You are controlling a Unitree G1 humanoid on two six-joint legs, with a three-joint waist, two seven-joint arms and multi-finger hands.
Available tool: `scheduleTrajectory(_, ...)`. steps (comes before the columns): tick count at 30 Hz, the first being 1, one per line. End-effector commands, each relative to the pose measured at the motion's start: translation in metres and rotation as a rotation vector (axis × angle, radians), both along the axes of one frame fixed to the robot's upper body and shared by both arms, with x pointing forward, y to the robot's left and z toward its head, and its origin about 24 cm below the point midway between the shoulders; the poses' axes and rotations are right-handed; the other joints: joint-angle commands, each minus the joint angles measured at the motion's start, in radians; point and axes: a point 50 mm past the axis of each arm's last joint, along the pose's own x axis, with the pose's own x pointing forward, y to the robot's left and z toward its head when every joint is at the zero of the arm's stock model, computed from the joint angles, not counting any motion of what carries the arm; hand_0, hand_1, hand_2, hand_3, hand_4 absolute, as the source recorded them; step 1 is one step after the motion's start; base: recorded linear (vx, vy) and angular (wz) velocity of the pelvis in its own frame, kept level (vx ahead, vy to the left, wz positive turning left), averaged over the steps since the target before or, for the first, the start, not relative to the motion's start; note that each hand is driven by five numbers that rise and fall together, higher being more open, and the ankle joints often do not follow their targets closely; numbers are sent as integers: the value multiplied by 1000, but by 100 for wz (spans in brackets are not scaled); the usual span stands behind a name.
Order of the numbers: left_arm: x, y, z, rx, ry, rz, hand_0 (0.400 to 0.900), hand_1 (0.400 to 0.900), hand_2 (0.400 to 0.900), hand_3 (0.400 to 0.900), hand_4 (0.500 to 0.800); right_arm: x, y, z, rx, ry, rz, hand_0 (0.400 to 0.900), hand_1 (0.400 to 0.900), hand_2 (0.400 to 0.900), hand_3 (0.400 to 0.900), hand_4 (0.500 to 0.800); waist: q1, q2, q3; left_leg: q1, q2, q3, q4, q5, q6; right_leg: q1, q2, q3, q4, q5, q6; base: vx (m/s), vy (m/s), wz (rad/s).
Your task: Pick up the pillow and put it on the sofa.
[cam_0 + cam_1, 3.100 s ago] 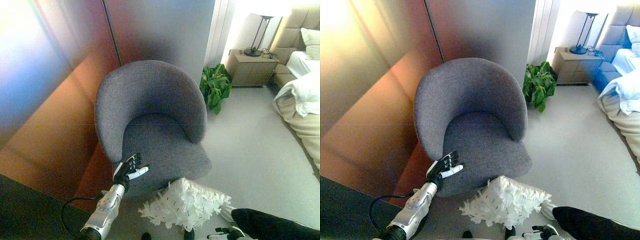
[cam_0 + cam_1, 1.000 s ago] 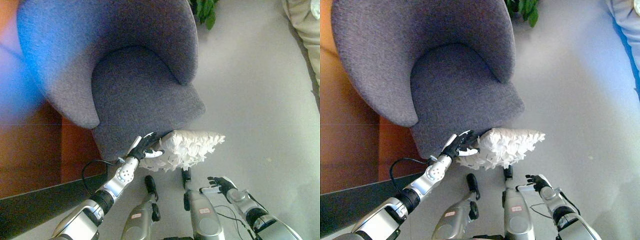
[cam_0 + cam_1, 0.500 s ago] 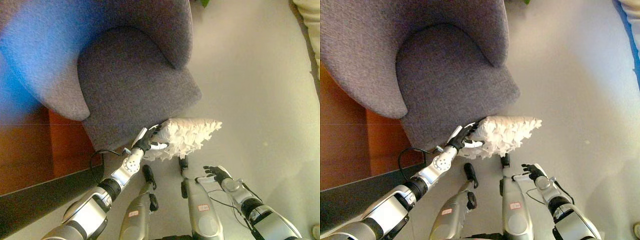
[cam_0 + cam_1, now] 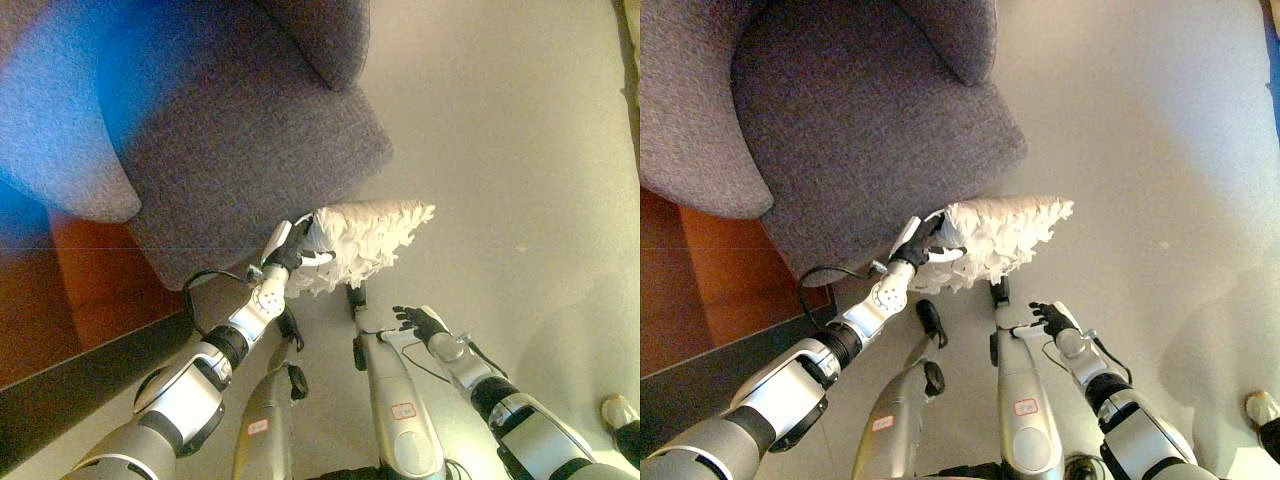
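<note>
At the left and far side, the grey sofa [image 4: 870, 120] fills the view, its seat front facing the pale floor [image 4: 1140, 150]. Just near of that front edge, the left hand [image 4: 923, 243] has its fingers spread open at the left end of the white ruffled pillow [image 4: 1002, 232], which sits beside the sofa. Further right and nearer, the right hand [image 4: 1051, 319] hangs with fingers loosely spread, holding nothing, apart from the pillow.

A home-like living space is showing here: a grey upholstered armchair [image 4: 860, 120] is standing on pale carpet [image 4: 1140, 150], with a reddish wall panel [image 4: 730, 290] beside it.
</note>
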Motion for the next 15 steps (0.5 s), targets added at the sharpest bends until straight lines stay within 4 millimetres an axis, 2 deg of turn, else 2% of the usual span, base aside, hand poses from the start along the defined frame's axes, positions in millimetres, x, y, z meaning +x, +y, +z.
scheduleTrajectory(1,20,1,46,25,-173,26,400,400,400,400,500,-2,9,0,1,-5,31,900,900,900,900,800,-33,-38,7,-114,58,-7,151,-68,-58,-70,7,65,72,-56,91,-46,-28,0)
scheduleTrajectory(9,28,2,72,16,-256,56,400,400,400,400,500,1,16,5,16,-27,54,900,900,900,900,800,-42,-44,7,-178,61,-13,154,-56,-64,-132,10,63,75,-41,92,-37,-33,4)
scheduleTrajectory(15,29,0,73,8,-263,57,400,400,400,400,500,1,14,4,25,-37,48,900,900,900,900,800,-41,-44,7,-178,59,-19,151,-56,-66,-130,7,60,69,-38,92,-3,-5,1)
